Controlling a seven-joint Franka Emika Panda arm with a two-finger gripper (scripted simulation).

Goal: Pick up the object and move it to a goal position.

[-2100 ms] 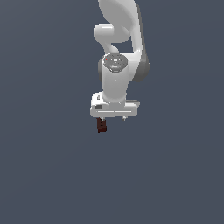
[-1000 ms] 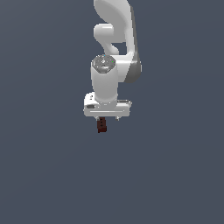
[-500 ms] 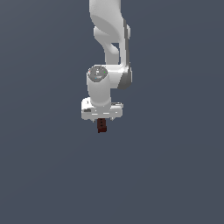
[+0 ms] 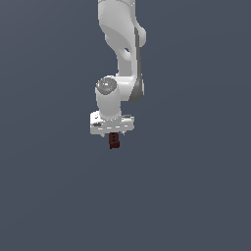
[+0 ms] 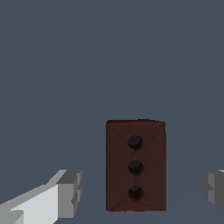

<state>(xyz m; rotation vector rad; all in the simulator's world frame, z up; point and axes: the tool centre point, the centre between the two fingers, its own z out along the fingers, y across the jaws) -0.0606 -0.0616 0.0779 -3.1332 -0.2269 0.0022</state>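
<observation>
The object (image 4: 113,141) is a tiny dark red-brown block that sits directly under my white gripper (image 4: 113,135) in the exterior view. In the wrist view the block (image 5: 135,165) shows three dark round spots in a row on its face. It stands between my gripper's (image 5: 140,192) two fingers. One grey fingertip (image 5: 70,192) and the other (image 5: 213,188) each stand apart from the block, with a gap on both sides. The gripper is open and holds nothing.
A plain dark grey-blue surface (image 4: 196,196) fills both views. The white arm (image 4: 120,44) rises straight above the gripper. No goal marker shows.
The gripper has shifted toward the exterior view's left and slightly down, now centred over the block. The arm above has straightened. The block has not moved.
</observation>
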